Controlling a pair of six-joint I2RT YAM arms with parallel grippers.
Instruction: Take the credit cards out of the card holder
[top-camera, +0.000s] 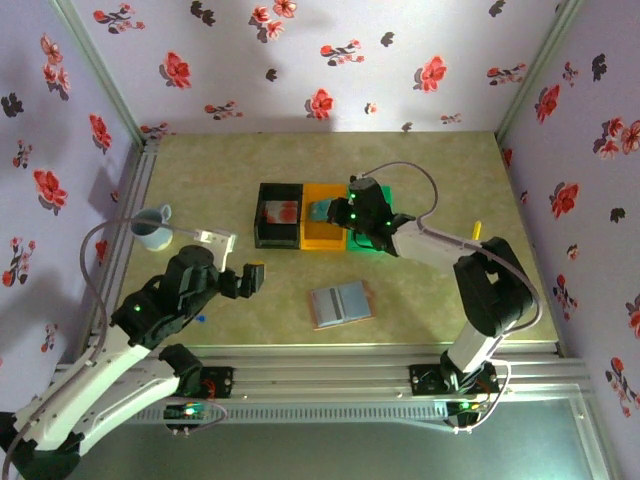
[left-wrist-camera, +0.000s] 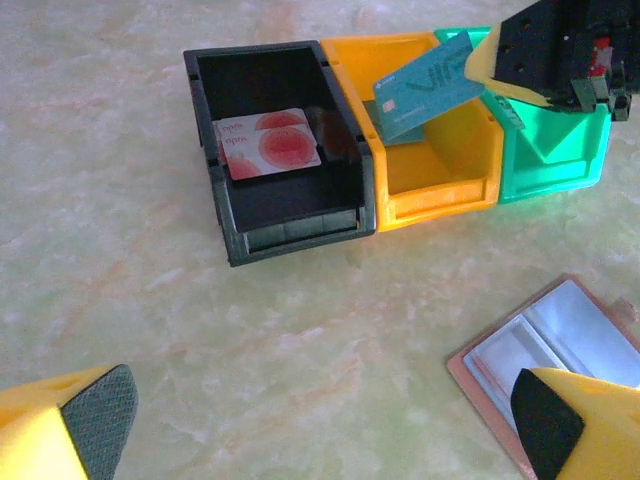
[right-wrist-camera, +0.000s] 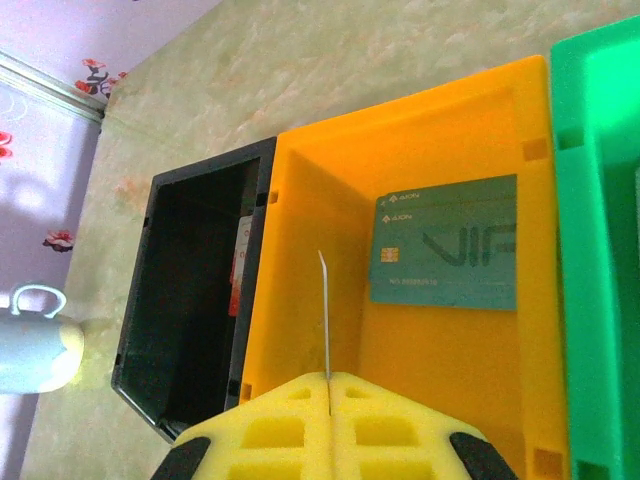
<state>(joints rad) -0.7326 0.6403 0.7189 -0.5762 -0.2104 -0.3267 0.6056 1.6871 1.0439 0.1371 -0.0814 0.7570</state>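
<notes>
Here, the right gripper (right-wrist-camera: 327, 385) pinches a teal credit card (left-wrist-camera: 430, 93) edge-on, directly above the orange bin (right-wrist-camera: 300, 250); a second teal card (right-wrist-camera: 445, 245) lies flat below its tips. Release is best delayed until the held edge sits within the walls. The left gripper (left-wrist-camera: 320, 428), spread wide, hangs with the open card holder (left-wrist-camera: 562, 335) beside one fingertip.

Teal card (right-wrist-camera: 444, 245) in orange bin (right-wrist-camera: 290, 250)
</notes>
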